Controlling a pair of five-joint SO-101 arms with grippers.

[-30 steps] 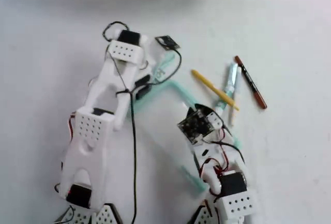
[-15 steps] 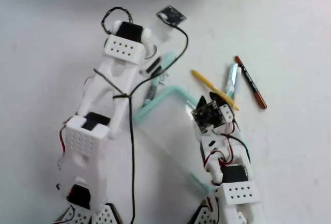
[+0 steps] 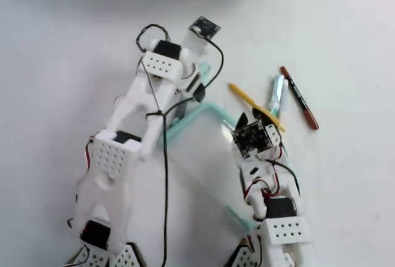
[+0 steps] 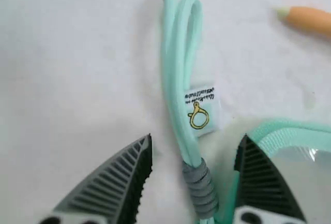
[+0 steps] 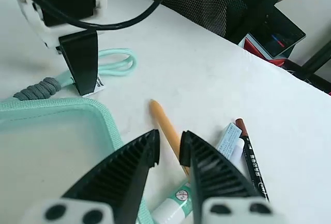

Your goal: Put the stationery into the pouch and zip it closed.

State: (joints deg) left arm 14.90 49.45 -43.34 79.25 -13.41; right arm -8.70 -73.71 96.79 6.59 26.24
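The left gripper (image 4: 195, 140) has its jaws spread wide, one on each side of the mint wrist strap (image 4: 178, 63) that comes off the far left corner of the pouch (image 3: 203, 156). The strap's grey wrap (image 4: 199, 182) sits right in the gap between the jaws, but we don't see either jaw touching it, so that gripper holds nothing. A small white tag (image 4: 201, 111) sits on the strap just past the wrap, and the strap's loop lies flat, pointing away toward the far side.

The right gripper (image 5: 169, 137) is over the far right edge of the pouch with only a narrow gap between its jaws and nothing in it. It points at the yellow pencil (image 3: 253, 105), which is just beyond its tips.

The pouch itself is the clear one with mint trim. It lies flat on the white table (image 3: 74, 39), set diagonally between the two arms. We can't tell whether its zipper is open.

All the stationery is outside the pouch, on the table to its far right. The yellow pencil crosses the mint and white pen (image 3: 276, 94) close to their near ends, and the brown pen (image 3: 299, 97) lies just beside that pen on its right.
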